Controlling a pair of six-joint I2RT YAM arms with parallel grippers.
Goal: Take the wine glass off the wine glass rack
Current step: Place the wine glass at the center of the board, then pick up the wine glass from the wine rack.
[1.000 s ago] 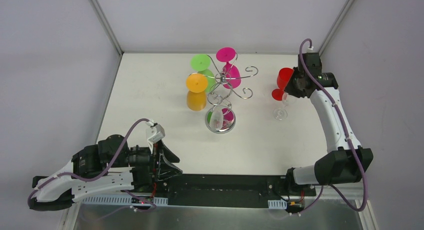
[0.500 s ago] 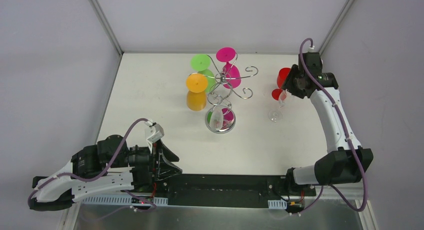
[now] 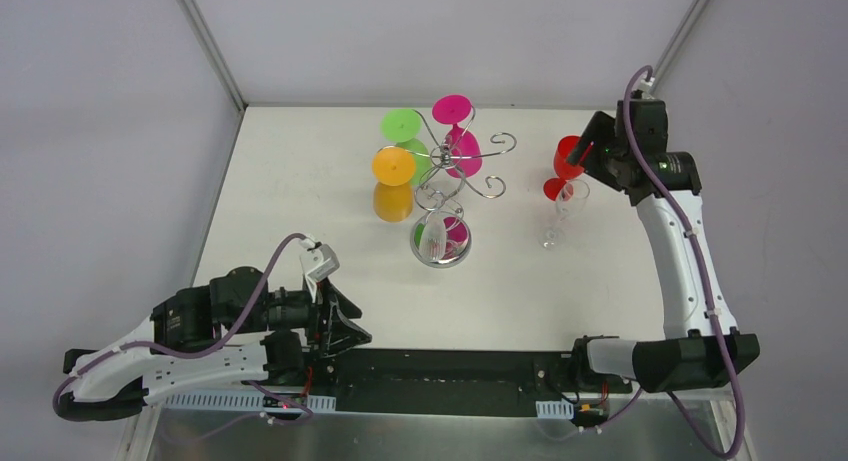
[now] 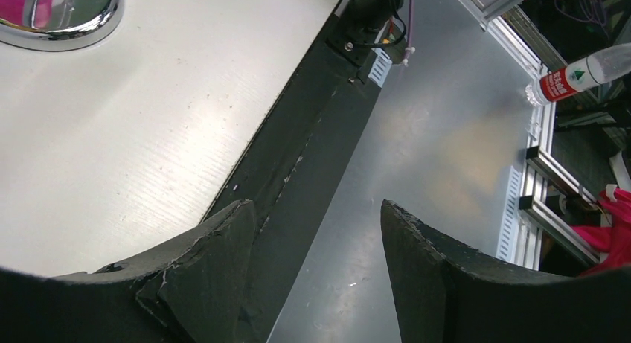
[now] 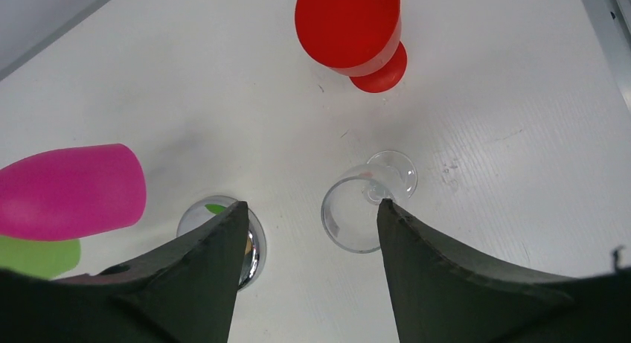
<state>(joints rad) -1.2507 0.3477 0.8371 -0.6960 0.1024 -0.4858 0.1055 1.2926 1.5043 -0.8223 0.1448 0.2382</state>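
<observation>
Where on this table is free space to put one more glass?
Free: the white table's left part, between its edge and the orange wine glass; also the near strip before the chrome wire rack's round base. Crowded: around the rack, and far right, where the red wine glass and clear wine glass stand close.

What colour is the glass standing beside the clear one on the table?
The glass is solid red; the right wrist view shows it best.
</observation>
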